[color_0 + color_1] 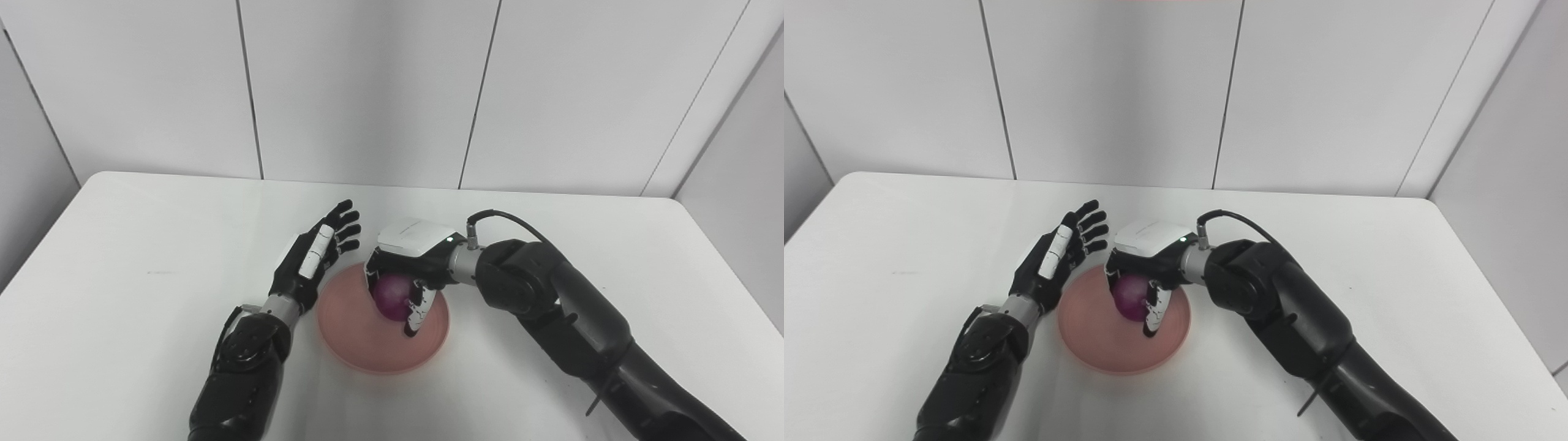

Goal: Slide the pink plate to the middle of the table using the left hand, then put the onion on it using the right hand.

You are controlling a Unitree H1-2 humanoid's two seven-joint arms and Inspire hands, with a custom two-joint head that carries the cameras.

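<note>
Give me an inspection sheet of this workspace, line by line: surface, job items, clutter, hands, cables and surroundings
Surface: white table, bare apart from the job's things; a faint small mark on its left part.
Job's things: pink plate lies flat near the table's middle; purple onion is over the plate, whether it rests on it cannot be told.
Clutter: nothing seen.
Hands: right hand is curled around the onion from above; left hand is open, fingers spread, beside the plate's left rim, holding nothing.
Cables: a black cable loops from the right wrist back to the forearm.
Surroundings: plain white wall panels behind and at both sides.
</note>
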